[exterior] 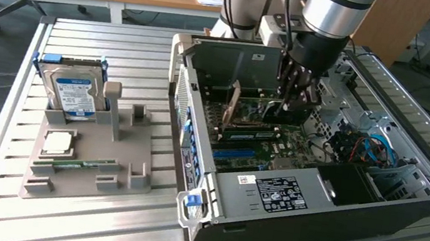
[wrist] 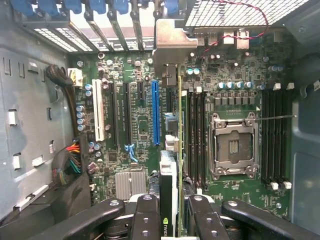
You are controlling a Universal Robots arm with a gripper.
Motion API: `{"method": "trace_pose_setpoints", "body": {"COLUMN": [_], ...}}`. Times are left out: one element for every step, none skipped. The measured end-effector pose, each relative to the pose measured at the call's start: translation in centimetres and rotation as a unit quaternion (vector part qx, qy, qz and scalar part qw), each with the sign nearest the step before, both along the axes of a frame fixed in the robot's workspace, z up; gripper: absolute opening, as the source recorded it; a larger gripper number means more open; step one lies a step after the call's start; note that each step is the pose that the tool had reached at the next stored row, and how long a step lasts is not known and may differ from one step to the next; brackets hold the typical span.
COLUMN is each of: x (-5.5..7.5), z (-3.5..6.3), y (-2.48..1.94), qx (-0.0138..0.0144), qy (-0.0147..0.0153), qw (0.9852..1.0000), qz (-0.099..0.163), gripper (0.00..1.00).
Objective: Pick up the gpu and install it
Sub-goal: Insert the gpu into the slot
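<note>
Here, a ribbed aluminium table (exterior: 83,39) carries a black steel computer case (exterior: 404,210), which lies on its side with the open face upward. A silver-and-black robot arm (exterior: 336,11) stands near-vertical over the middle of the case, its wrist pointing straight down into it.

The exterior view gives the setting. Towards its left, a grey moulded plastic fixture (exterior: 135,147) sits beside the case and holds an upright silver hard drive with a blue label (exterior: 75,91), a square metal-capped processor (exterior: 58,143) and a narrow green memory stick (exterior: 74,164).

The wrist view gives the interior: a green motherboard (wrist: 145,120) with a long blue slot (wrist: 156,112), a white slot (wrist: 100,115) and a square steel processor socket (wrist: 234,145).

The gpu (exterior: 251,114) (wrist: 169,175), a thin green circuit card with a black cooler block, stands edge-on over the board between the blue slot and the memory slots. Its pale metal bracket (wrist: 172,47) lies by the case's rear openings. The card is not yet seated.

The gripper (exterior: 292,103) (wrist: 172,220) clamps the card's near end, with matt black fingers (wrist: 147,220) pressed against both faces.
</note>
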State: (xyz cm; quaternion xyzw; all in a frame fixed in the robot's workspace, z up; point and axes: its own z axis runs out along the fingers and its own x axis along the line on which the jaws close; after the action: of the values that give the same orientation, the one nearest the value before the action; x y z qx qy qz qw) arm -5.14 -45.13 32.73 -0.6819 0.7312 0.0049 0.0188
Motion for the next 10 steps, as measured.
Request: {"method": "trace_pose_setpoints", "body": {"x": [-0.01,-0.01,0.0,0.0,0.01,0.0,0.0,0.0,0.0,0.01], "z": [0.0,-0.01,-0.04,-0.13,-0.23,-0.33,-0.41,-0.47,-0.48,-0.49], "y": [-0.02,-0.02,-0.02,-0.03,-0.03,-0.02,-0.02,-0.02,-0.03,-0.03], "qx": [0.0,0.0,0.0,0.0001,0.0001,0.0001,0.0,0.0,-0.0001,0.0], "qy": [0.0,0.0,0.0,-0.0001,-0.0001,0.0,0.0,0.0,0.0,0.0], "qw": [1.0,1.0,1.0,1.0,1.0,1.0,1.0,1.0,1.0,1.0], "qz": [0.0,0.0,0.0,0.0,0.0,0.0,0.0,0.0,0.0,0.0], "gripper": [0.27,0.27,0.27,0.27,0.27,0.27,0.27,0.27,0.27,0.27]}}
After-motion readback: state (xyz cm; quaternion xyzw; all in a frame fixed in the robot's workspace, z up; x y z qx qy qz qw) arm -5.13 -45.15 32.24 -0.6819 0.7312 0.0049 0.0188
